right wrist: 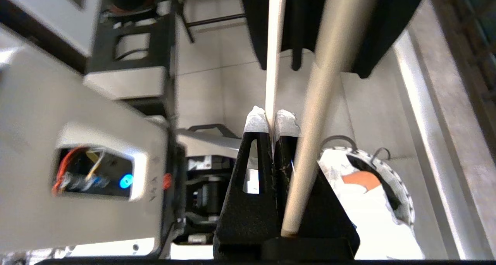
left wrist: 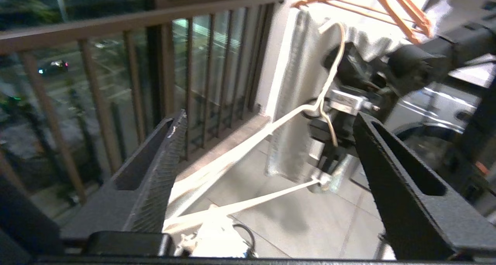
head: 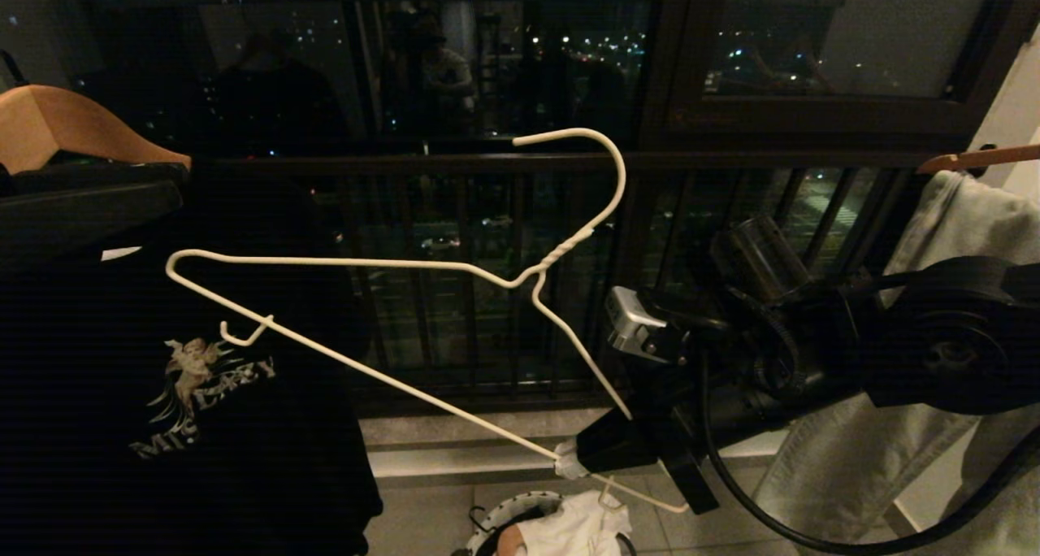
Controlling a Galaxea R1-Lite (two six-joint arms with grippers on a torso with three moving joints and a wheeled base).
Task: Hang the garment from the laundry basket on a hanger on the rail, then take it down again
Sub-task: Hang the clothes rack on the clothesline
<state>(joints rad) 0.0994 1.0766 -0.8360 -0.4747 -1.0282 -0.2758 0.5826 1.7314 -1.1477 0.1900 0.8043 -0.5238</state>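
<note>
1. The hanger is in the air, tilted, off the rail; the right gripper has its jaws closed on the bottom bar near one end
2. The left gripper has its jaws wide and holds nothing
3. The hanger is thin wire, I think light and springy, so it may turn in a pinch; a hold near the twisted neck looks steadier
4. The basket stands on the floor below, with white cloth on top; the red garment is not clearly seen
5. A black T-shirt on the left and pale clothes on the right crowd the place

Head view dim and dark against night city lights; wrist views brighter, with blurred edges and soft foreground
</note>
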